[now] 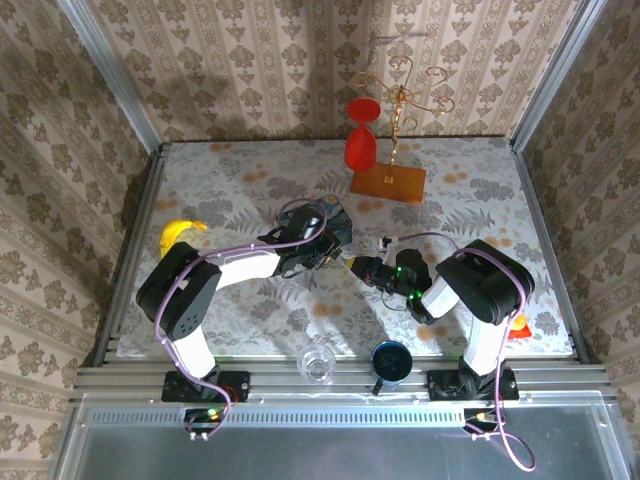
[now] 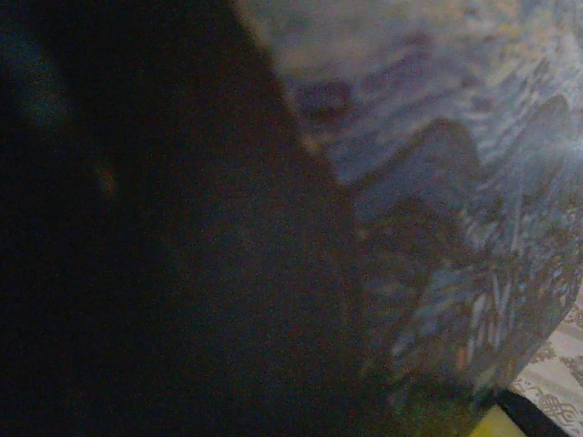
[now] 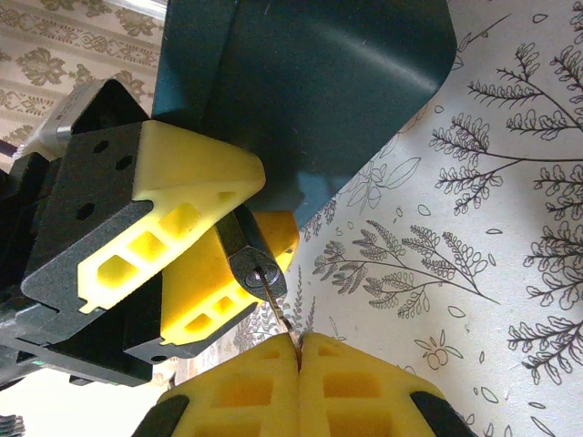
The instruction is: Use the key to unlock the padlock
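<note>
The padlock [image 3: 248, 262] is a tiny dark lock with a silvery keyhole face. It is clamped between the yellow fingers [image 3: 193, 173] of my left gripper [image 1: 338, 256], which is shut on it. My right gripper [image 3: 299, 344] is shut on the key [image 3: 281, 309]. The key's thin toothed blade runs from the closed fingertips up to the keyhole, and its tip sits in the slot. In the top view the two grippers meet mid-table, the right gripper [image 1: 362, 268] facing the left one. The left wrist view is dark and blurred.
The blue swirl-painted tin [image 1: 328, 214] stands just behind the left gripper, looming as the tin [image 2: 474, 228] in its wrist view. A red goblet [image 1: 361, 140] and a gold stand on a wooden base [image 1: 388, 182] are at the back. A banana [image 1: 180, 232] lies left. A glass [image 1: 317, 362] and a blue cup [image 1: 391, 360] are at the front edge.
</note>
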